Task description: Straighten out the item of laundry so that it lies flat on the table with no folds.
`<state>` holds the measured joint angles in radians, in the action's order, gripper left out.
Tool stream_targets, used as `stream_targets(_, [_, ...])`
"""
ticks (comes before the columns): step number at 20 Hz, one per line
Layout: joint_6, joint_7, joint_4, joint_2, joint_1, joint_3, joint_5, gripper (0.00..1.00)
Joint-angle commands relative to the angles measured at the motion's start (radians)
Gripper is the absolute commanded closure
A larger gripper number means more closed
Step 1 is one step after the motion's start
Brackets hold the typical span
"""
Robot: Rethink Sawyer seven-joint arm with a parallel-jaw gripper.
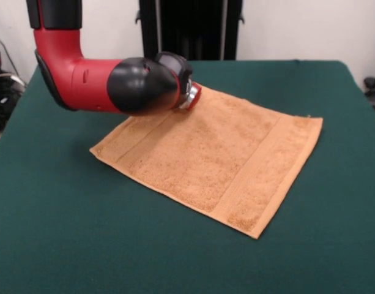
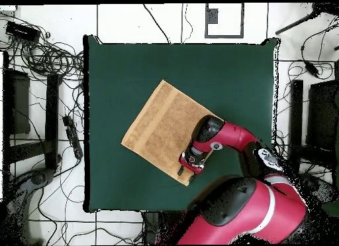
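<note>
Item: towel (image 1: 215, 156), orange-tan terry, woven band near two opposite edges. Location: spread at an angle on the green bench (image 1: 65, 233), roughly central, appearing flat with no fold visible from across the room; the corner nearest the robot is hidden under the arm. Tool (image 2: 188, 162): low over that corner, at or just above the cloth; released, not clenched. Handling, by judgement: light, limp, rough-piled, likely to drag and ruck on felt rather than slide; best pinched at a corner or along a band edge
</note>
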<state>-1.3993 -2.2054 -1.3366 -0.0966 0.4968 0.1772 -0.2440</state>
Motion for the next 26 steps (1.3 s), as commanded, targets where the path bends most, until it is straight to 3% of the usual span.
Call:
stream_targets(1, [0.451, -0.235, 0.042, 0.158, -0.101, -0.205, -0.303, 0.00])
stream_targets(11, [0.440, -0.135, 0.016, 0.136, -0.101, -0.217, -0.250, 0.00])
stream_targets(21, [0.420, -0.068, -0.012, 0.101, -0.090, -0.225, -0.272, 0.00])
stream_targets(26, [0.373, -0.016, -0.047, 0.038, -0.086, -0.211, -0.267, 0.00])
